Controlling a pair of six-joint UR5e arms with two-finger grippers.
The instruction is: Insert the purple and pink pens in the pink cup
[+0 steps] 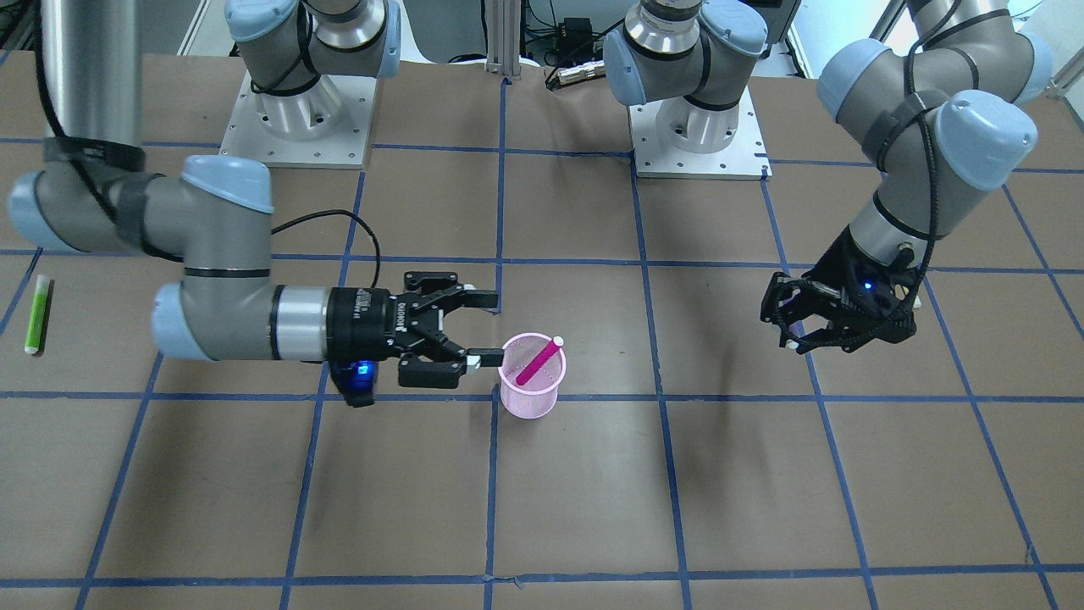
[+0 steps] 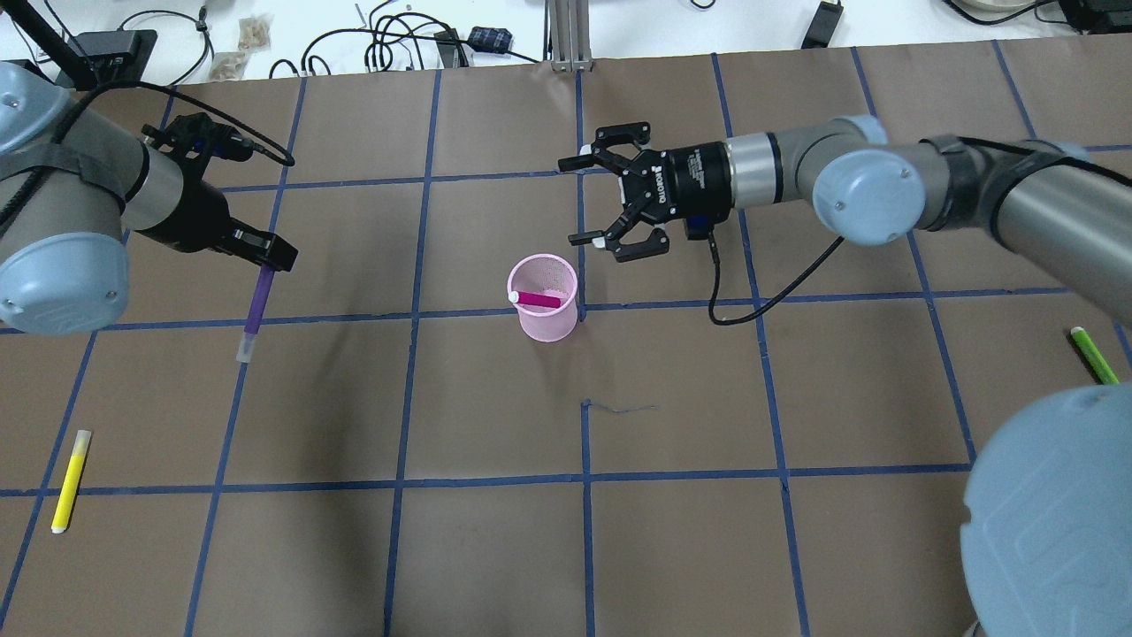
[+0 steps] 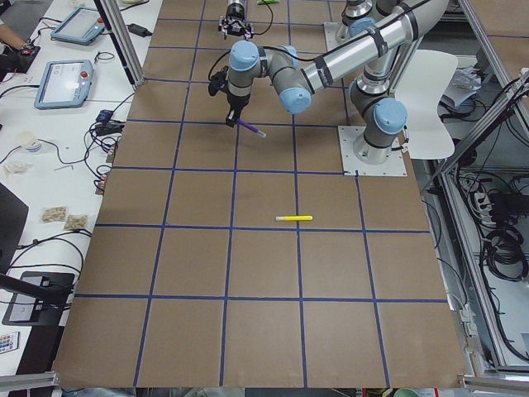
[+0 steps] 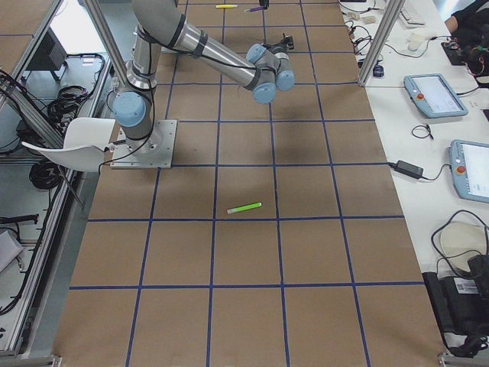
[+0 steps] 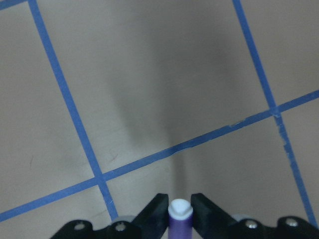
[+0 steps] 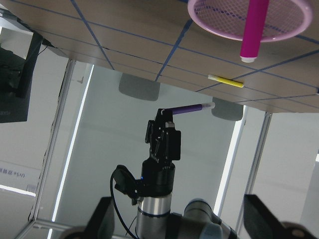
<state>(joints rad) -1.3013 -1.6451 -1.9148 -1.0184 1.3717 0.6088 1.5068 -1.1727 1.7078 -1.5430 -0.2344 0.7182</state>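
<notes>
The pink mesh cup (image 2: 548, 326) stands upright near the table's middle, and the pink pen (image 2: 538, 300) leans inside it. Both also show in the front view, the cup (image 1: 527, 400) and the pen (image 1: 540, 361). My right gripper (image 2: 573, 202) is open and empty, level with the table, its fingertips well above the cup's rim. My left gripper (image 2: 265, 257) is shut on the purple pen (image 2: 256, 305) and holds it above the table, far to the left of the cup. The left wrist view shows the purple pen's white end (image 5: 180, 211) between the fingers.
A yellow pen (image 2: 69, 480) lies at the front left of the table. A green pen (image 2: 1094, 354) lies at the right edge, and it also shows in the front view (image 1: 36, 315). Both arm bases stand at the robot's side of the table.
</notes>
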